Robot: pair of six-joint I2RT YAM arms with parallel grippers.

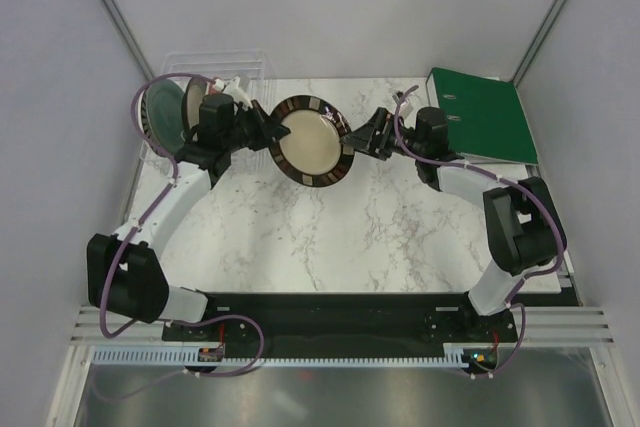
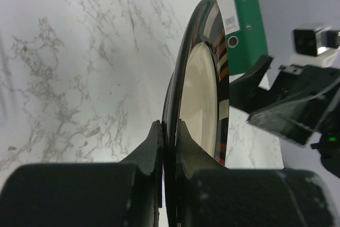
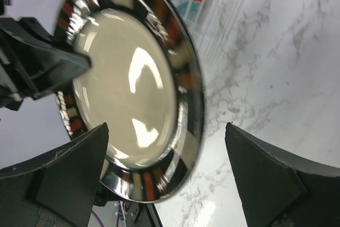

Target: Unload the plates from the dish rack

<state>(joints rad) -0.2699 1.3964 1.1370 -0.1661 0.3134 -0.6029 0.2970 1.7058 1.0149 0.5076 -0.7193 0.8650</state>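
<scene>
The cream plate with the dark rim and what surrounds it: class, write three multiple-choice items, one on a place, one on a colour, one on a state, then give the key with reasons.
1. Where is the cream plate?
A. lying flat
B. held in the air
C. hidden from every view

2. What colour is the binder?
A. green
B. red
C. blue

3. How does the right gripper stand?
A. shut on the plate
B. shut on the binder
C. open

Key:
1 B, the left gripper clamps its rim above the table.
2 A, its cover and spine show green.
3 C, its fingers stand wide apart.
</scene>
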